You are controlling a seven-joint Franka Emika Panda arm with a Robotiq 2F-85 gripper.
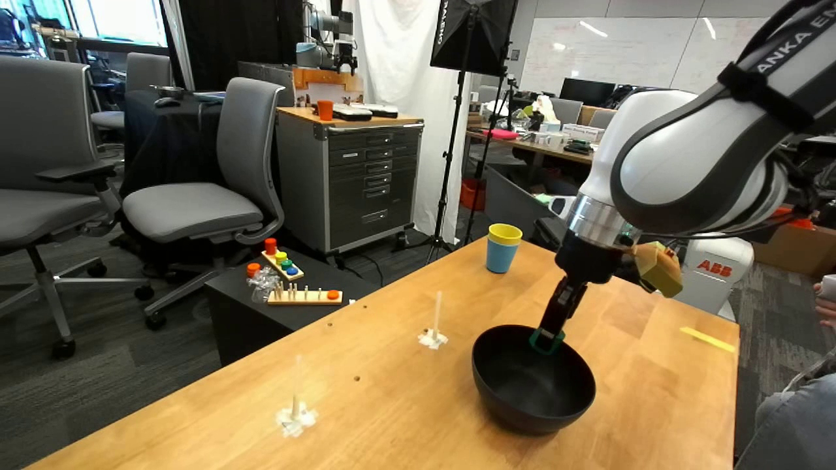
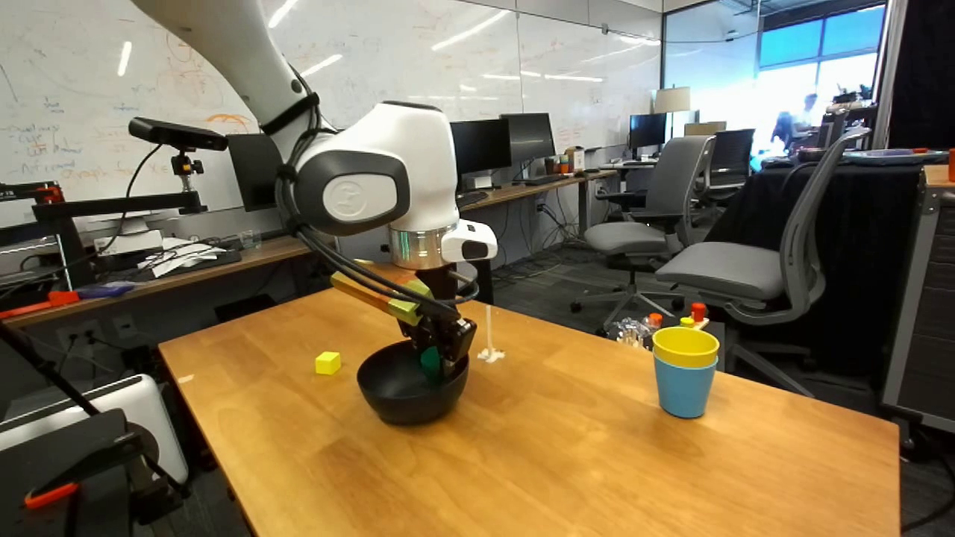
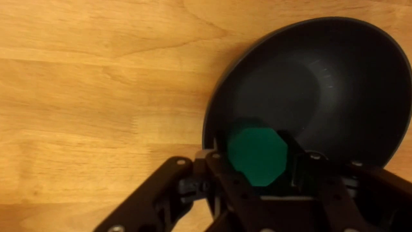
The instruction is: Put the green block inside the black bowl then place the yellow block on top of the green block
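That hand is clamped on the green eight-sided block, just within the black bowl, presumably so it needn't fall far when freed.

In an exterior view, reads a partial "ANKA EM" in white on the robot arm and "ABB", 3 red letters, on a white machine. Cannot be made out on the black softbox or the handwritten whiteboard.
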